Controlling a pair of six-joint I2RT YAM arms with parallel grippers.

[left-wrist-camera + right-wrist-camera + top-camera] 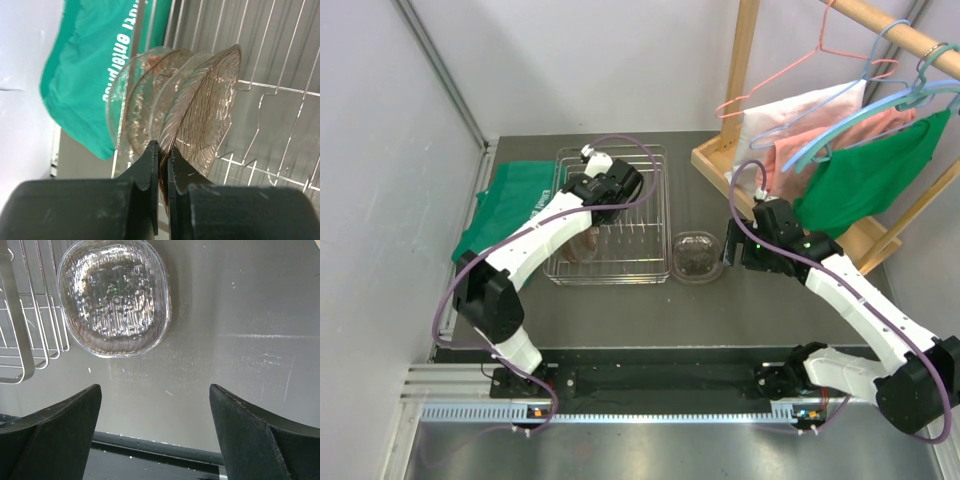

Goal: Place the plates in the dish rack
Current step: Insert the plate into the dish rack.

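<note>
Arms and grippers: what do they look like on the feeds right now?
The left arm and right arm have white links and black joints, each trailed by a looping purple cable. The left gripper and right gripper have matte black, wedge-shaped fingers with no markings visible.

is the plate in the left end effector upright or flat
Upright: the left end effector pinches the plate by its rim, beside other plates standing in the dish rack.
</note>
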